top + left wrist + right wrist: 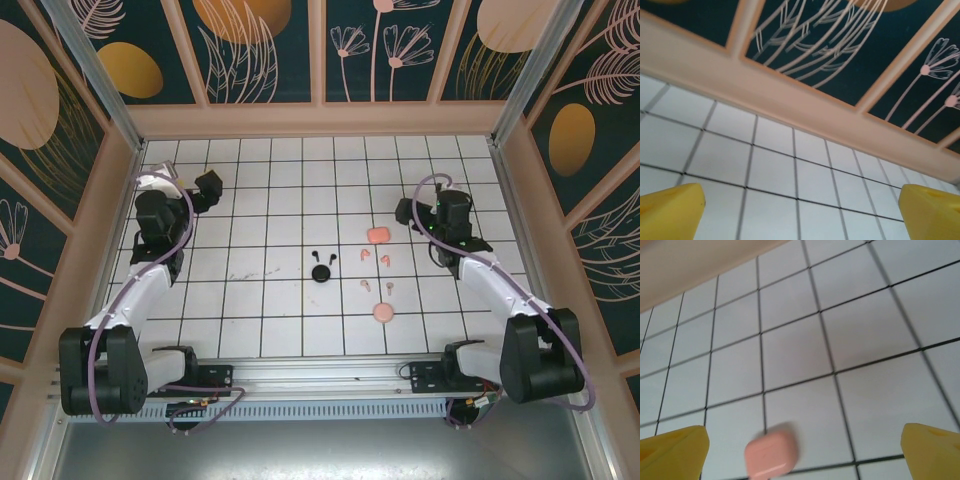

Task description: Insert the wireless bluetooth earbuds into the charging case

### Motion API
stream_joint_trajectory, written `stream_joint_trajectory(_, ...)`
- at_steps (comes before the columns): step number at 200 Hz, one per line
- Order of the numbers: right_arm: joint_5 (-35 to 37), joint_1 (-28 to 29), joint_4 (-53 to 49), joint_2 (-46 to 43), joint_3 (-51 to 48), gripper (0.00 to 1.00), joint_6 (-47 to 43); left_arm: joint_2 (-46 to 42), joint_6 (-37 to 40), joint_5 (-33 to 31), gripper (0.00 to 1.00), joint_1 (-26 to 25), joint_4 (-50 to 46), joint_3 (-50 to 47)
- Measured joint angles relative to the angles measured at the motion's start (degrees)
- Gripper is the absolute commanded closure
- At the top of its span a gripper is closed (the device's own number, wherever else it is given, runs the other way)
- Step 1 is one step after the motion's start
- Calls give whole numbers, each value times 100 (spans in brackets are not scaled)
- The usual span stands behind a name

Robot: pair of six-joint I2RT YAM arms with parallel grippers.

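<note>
Two black earbuds [313,254] [331,256] lie mid-table, just behind a round black charging case [320,273]. Several pale pink earbuds [365,255] [384,260] [366,285] [389,288] are scattered to their right. They lie between a pink case [377,235] at the back and a second pink case [383,313] nearer the front. My right gripper [407,211] hovers open just right of the rear pink case [771,455], which lies blurred low between its yellow fingertips [672,452]. My left gripper [208,186] is open at the far left, facing bare tiles and the back wall, its yellow fingertips [670,210] wide apart.
The white tiled table [260,300] is fenced by a peach rim and patterned walls [320,50] on three sides. The arm bases sit on a rail [320,375] along the near edge. Open tiles stretch between the left gripper and the earbuds.
</note>
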Motion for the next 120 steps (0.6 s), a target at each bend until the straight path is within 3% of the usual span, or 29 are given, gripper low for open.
stream_joint_trajectory(61, -105, 778, -890, -37, 74, 6, 273, -435, -901, 254, 1, -481, -61, -922)
stream_joint_trajectory(120, -234, 909, -1464, 719, 852, 8, -136, -94, -1071, 201, 1, -789, -339, -1014)
